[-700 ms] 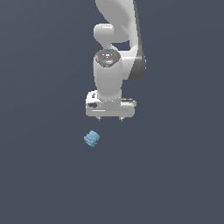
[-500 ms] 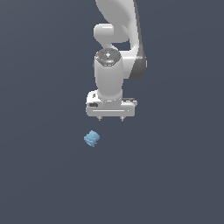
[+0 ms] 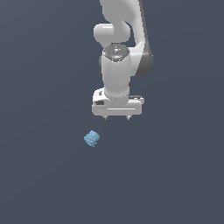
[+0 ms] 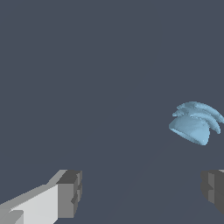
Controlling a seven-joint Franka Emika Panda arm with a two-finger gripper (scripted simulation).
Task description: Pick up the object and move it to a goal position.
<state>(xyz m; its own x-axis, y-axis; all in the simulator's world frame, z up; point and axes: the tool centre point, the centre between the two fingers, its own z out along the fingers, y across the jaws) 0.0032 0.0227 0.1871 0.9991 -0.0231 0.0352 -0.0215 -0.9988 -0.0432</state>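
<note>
Arm point(image 3: 120, 48) hung over the dark surface point(image 3: 39, 183). Compared with the two earlier exterior frames, the white end effector point(image 3: 117, 117) had shifted slightly toward the exterior view's right, away from the object; the height change was too small to judge.

End effector: fingers spread wide, nothing between them; in the wrist view one pad point(image 4: 70, 194) and the other at frame edge stood well apart, empty.

Light-blue faceted lump point(image 3: 92, 138) had not moved: it lay on the surface at about 7 o'clock from the end effector, near but apart. In the wrist view the lump point(image 4: 194, 124) sat off-centre, outside the gap.

Judgement: approach unfinished, alignment incomplete, grasp not yet begun.
</note>
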